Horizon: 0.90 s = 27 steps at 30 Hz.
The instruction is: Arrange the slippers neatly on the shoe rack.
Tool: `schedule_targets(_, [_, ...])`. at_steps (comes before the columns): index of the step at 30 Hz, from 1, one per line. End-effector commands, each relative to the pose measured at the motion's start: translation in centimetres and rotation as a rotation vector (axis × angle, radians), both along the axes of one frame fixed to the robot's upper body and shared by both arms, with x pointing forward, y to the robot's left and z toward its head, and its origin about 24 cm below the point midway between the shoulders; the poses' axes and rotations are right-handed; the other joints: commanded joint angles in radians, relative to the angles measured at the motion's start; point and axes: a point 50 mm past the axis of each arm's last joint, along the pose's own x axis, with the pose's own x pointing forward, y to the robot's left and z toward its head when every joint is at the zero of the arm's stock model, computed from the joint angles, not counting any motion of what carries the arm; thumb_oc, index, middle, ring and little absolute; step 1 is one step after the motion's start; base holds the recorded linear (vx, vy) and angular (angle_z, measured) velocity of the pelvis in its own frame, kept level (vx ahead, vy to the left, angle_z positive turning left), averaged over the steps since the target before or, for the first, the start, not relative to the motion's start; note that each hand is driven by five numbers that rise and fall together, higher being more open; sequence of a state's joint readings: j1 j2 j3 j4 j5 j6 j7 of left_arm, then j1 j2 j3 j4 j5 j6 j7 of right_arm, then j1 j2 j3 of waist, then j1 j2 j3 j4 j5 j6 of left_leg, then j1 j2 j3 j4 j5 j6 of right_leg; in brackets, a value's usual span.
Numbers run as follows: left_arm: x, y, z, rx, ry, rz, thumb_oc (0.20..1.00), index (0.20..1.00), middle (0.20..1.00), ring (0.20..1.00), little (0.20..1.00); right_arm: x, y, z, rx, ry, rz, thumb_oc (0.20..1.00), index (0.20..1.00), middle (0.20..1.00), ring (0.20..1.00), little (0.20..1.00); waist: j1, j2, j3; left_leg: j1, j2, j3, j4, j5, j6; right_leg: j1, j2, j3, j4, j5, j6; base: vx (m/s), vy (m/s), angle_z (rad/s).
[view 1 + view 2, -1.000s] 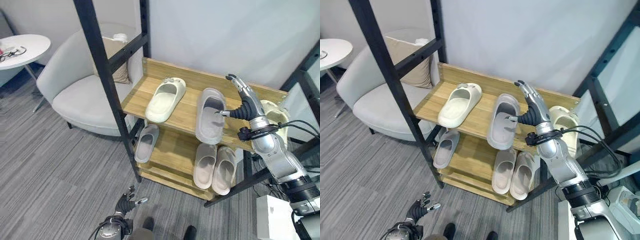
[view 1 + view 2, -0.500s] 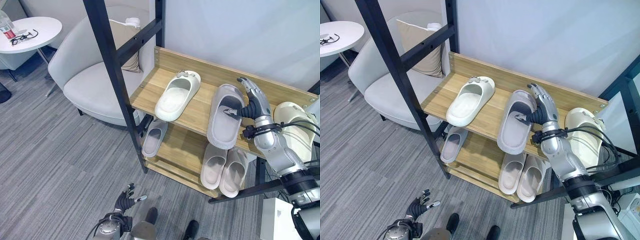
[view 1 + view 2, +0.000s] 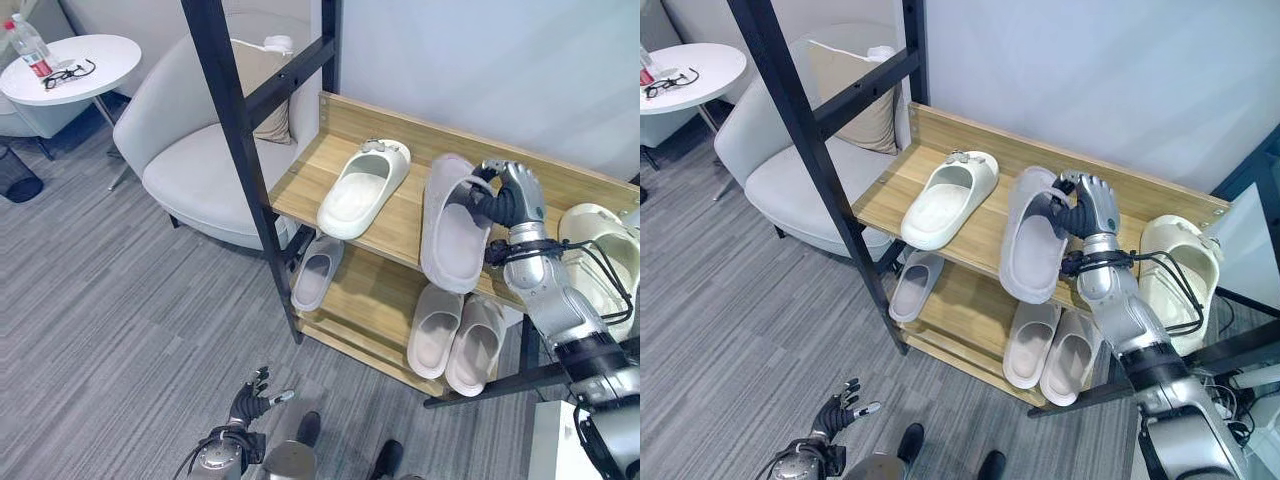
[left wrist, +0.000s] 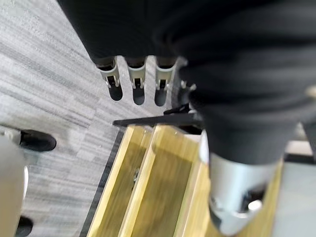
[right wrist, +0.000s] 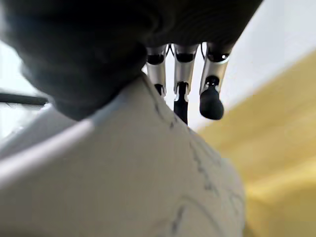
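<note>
Gripping a grey slipper on the top shelf

Clamped on the strap end of the grey slipper (image 3: 455, 228): right robot hand (image 3: 510, 195), fingers curled over the upper band, thumb tucked against it. Lying lengthwise on the upper shelf (image 3: 395, 215) of the wooden shoe rack (image 3: 940, 320), heel end hanging past the front edge. In the right wrist view, pale slipper surface close under the palm, dark-tipped fingers (image 5: 211, 101) bent down over it.

Resting to the left on the same shelf, well apart from the grey one: cream slipper (image 3: 365, 187), angled, toe toward the back board. At the far right end of that shelf, just beside the right forearm: another cream slipper (image 3: 1178, 270).

On the lower shelf (image 3: 365, 300): small grey slipper (image 3: 316, 274) at the left, beside the black post (image 3: 245, 165); a pair of pinkish slippers (image 3: 457, 335) side by side at the right, touching each other, heels at the front edge.

Low at the bottom edge, over the grey carpet (image 3: 120, 320) and away from the rack: left robot hand (image 3: 253, 402), fingers spread and relaxed, holding nothing.

Behind the rack at the left: light armchair (image 3: 195, 150) with a beige cushion (image 3: 855, 95); further left, a round white desk (image 3: 70, 65) carrying a bottle (image 3: 28, 45) and a pair of glasses (image 3: 68, 71).
</note>
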<state>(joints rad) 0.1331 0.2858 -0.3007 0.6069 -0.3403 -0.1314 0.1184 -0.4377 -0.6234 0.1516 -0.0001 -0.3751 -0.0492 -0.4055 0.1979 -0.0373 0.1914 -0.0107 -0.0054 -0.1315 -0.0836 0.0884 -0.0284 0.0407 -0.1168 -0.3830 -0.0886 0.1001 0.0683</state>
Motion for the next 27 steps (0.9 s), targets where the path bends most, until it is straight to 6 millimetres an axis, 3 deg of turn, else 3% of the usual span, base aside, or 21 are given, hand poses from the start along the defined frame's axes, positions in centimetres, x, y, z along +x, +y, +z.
schedule_targets(1, [1.8, -0.6, 0.8, 0.027, -0.067, -0.044, 1.0, 1.0, 1.0, 1.0, 1.0, -2.0, 0.6, 4.0, 0.034, -0.249, 0.075, 0.2, 0.2, 0.2, 0.2, 0.2, 0.004, -0.031, -0.024, 0.052, -0.005, 0.034, -0.004, -0.083, -0.015, 0.111, -0.05, 0.001, 0.001, -0.094, 0.096, 0.0, 0.0, 0.0])
schedule_targets(5, [1.3, -1.0, 0.4, 0.027, -0.047, -0.03, 1.0, 1.0, 1.0, 1.0, 1.0, -6.6, 3.0, 6.2, 0.143, -0.44, 0.303, 0.2, 0.2, 0.2, 0.2, 0.2, -0.027, -0.023, -0.032, 0.054, -0.002, 0.041, -0.004, -0.079, -0.018, 0.111, -0.049, 0.011, 0.001, -0.096, 0.093, -0.04, -0.026, 0.0])
schedule_targets(6, [1.0, -1.4, 0.1, 0.017, -0.031, -0.031, 1.0, 1.0, 1.0, 1.0, 1.0, -8.1, 4.5, 6.3, 0.311, -0.444, 0.517, 0.2, 0.2, 0.2, 0.2, 0.2, -0.035, -0.017, -0.033, 0.055, 0.0, 0.045, -0.004, -0.077, -0.018, 0.11, -0.049, 0.013, 0.001, -0.095, 0.09, -0.06, -0.027, -0.06])
schedule_targets(9, [0.7, -1.6, 0.0, 0.005, -0.026, -0.033, 1.0, 1.0, 1.0, 1.0, 1.0, -9.0, 6.9, 5.7, 0.491, -0.341, 0.825, 0.2, 0.2, 0.2, 0.2, 0.2, -0.04, -0.01, -0.033, 0.053, 0.002, 0.046, -0.004, -0.072, -0.021, 0.108, -0.048, 0.014, 0.001, -0.095, 0.087, -0.05, -0.027, -0.19])
schedule_targets(10, [0.7, -1.6, 0.0, 0.005, -0.025, -0.033, 1.0, 1.0, 1.0, 1.0, 1.0, -9.0, 6.9, 5.7, 0.491, -0.34, 0.825, 0.2, 0.2, 0.2, 0.2, 0.2, -0.041, -0.01, -0.033, 0.053, 0.002, 0.046, -0.004, -0.072, -0.021, 0.108, -0.048, 0.014, 0.001, -0.095, 0.087, -0.06, -0.034, -0.11])
schedule_targets(11, [0.4, -1.8, -0.4, 0.002, 0.001, -0.014, 1.0, 1.0, 1.0, 1.0, 1.0, -9.0, 10.6, 3.3, 0.889, -0.052, 1.256, 0.2, 0.2, 0.2, 0.2, 0.2, -0.037, -0.001, -0.025, 0.055, 0.005, 0.049, -0.004, -0.069, -0.026, 0.111, -0.046, 0.012, 0.001, -0.094, 0.08, -0.05, -0.017, -0.02])
schedule_targets(12, [0.3, -1.8, -0.4, 0.002, 0.001, -0.013, 1.0, 1.0, 1.0, 1.0, 1.0, -9.0, 10.6, 3.3, 0.889, -0.051, 1.258, 0.2, 0.2, 0.2, 0.2, 0.2, -0.039, -0.001, -0.028, 0.051, 0.003, 0.047, -0.004, -0.066, -0.025, 0.108, -0.047, 0.01, 0.001, -0.092, 0.08, -0.07, -0.03, -0.02])
schedule_targets(13, [0.4, -1.9, -0.5, 0.002, 0.01, -0.006, 1.0, 1.0, 1.0, 1.0, 1.0, -9.4, 12.8, 2.3, 1.041, 0.091, 1.431, 0.2, 0.2, 0.2, 0.2, 0.2, -0.036, 0.002, -0.025, 0.053, 0.006, 0.048, -0.004, -0.066, -0.028, 0.11, -0.045, 0.011, 0.001, -0.092, 0.077, -0.03, -0.019, -0.02])
schedule_targets(16, [0.6, -2.2, -0.4, -0.007, 0.003, 0.007, 1.0, 1.0, 1.0, 1.0, 1.0, -10.7, 15.9, 2.0, 1.03, 0.257, 1.623, 0.2, 0.2, 0.2, 0.2, 0.2, -0.026, 0.006, -0.026, 0.046, 0.005, 0.035, -0.004, -0.06, -0.032, 0.107, -0.044, -0.001, 0.003, -0.091, 0.072, -0.03, -0.033, 0.08])
schedule_targets(21, [1.1, -1.8, -0.1, -0.001, -0.034, 0.034, 1.0, 1.0, 1.0, 1.0, 1.0, -11.3, 19.6, -0.2, 0.954, 0.478, 1.707, 0.2, 0.2, 0.2, 0.2, 0.2, 0.006, 0.013, -0.018, 0.036, 0.002, -0.007, -0.004, -0.048, -0.041, 0.117, -0.044, -0.039, 0.006, -0.095, 0.067, -0.03, -0.029, 0.18])
schedule_targets(24, [1.5, -1.7, 0.0, 0.007, -0.051, 0.047, 1.0, 1.0, 1.0, 1.0, 1.0, -10.7, 20.5, -2.8, 0.856, 0.595, 1.607, 0.2, 0.2, 0.2, 0.2, 0.2, 0.021, 0.013, -0.012, 0.028, 0.0, -0.027, -0.004, -0.043, -0.045, 0.123, -0.044, -0.065, 0.008, -0.097, 0.066, -0.02, -0.019, 0.31])
schedule_targets(25, [1.5, -1.7, 0.0, 0.007, -0.051, 0.048, 1.0, 1.0, 1.0, 1.0, 1.0, -10.7, 20.5, -2.8, 0.855, 0.594, 1.607, 0.2, 0.2, 0.2, 0.2, 0.2, 0.019, 0.013, -0.012, 0.028, 0.0, -0.028, -0.004, -0.043, -0.046, 0.123, -0.044, -0.066, 0.008, -0.098, 0.066, -0.03, -0.007, 0.43])
schedule_targets(27, [1.5, -1.6, -0.2, 0.012, -0.041, 0.064, 1.0, 1.0, 1.0, 1.0, 1.0, -9.9, 20.4, -6.4, 0.633, 0.667, 1.408, 0.2, 0.2, 0.2, 0.2, 0.2, 0.027, 0.016, -0.001, 0.026, 0.001, -0.042, -0.004, -0.044, -0.05, 0.129, -0.041, -0.08, 0.011, -0.106, 0.066, -0.02, -0.019, 0.16])
